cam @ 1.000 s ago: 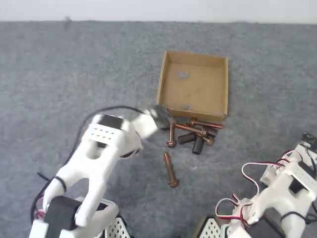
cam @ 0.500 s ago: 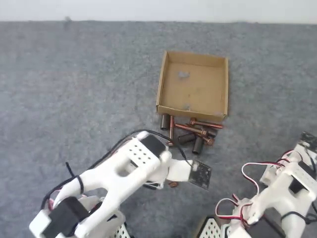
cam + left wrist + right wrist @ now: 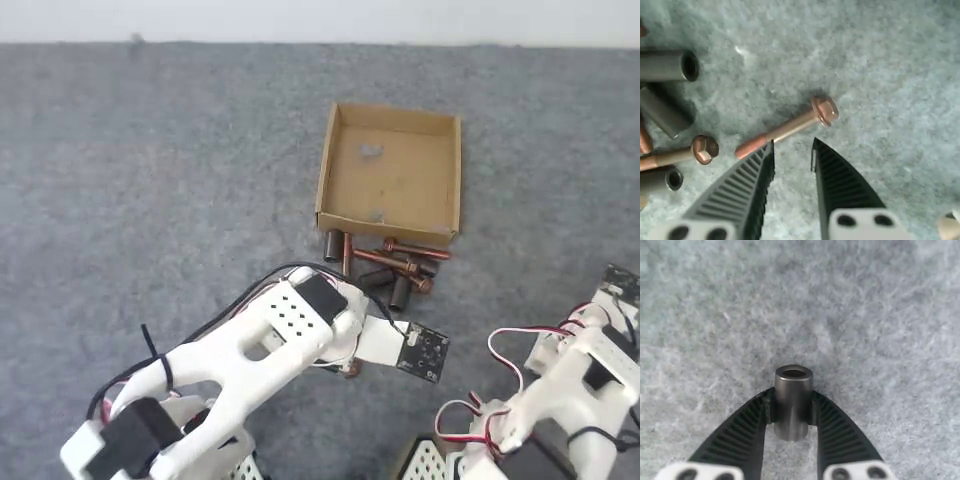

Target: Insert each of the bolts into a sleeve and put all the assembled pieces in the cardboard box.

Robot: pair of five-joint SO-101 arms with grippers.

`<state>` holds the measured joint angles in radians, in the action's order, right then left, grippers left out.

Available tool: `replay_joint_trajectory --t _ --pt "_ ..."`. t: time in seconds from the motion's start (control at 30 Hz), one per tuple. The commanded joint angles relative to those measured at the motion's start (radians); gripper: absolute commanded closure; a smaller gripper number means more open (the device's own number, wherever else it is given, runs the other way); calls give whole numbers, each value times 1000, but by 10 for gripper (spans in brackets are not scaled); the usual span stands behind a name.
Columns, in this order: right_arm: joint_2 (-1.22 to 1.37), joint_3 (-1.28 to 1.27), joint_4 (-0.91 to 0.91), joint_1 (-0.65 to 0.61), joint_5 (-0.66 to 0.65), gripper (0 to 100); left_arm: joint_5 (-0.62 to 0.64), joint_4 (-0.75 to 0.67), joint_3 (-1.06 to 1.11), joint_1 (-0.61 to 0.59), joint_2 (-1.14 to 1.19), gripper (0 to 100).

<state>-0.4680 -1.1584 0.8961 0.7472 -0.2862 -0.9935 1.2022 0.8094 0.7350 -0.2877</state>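
Left gripper (image 3: 792,149) hangs with its ribbed black jaws a narrow gap apart just above a copper bolt (image 3: 790,127) lying near a heap of parts on fuzzy grey carpet (image 3: 890,60); in the high view the white arm (image 3: 270,345) hides all but the bolt's flanged head. Right gripper (image 3: 793,399) clamps a smooth dark metal sleeve (image 3: 793,385), hollow end outward, with open carpet on every side. The heap of bolts and sleeves (image 3: 390,268), overlapping and hard to count, lies just beside the near wall of the shallow cardboard box (image 3: 326,170).
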Motion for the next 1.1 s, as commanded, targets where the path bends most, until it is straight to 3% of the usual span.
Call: replay_joint_trajectory --t 0.0,0.6,1.07 --pt "12 32 -2 -1 -18 981 -9 -18 5 6 -3 884" --pt "12 32 -2 -2 -20 982 -15 -229 117 17 40 884" --pt "12 32 -2 -2 -63 982 -12 -158 -65 35 238 924"
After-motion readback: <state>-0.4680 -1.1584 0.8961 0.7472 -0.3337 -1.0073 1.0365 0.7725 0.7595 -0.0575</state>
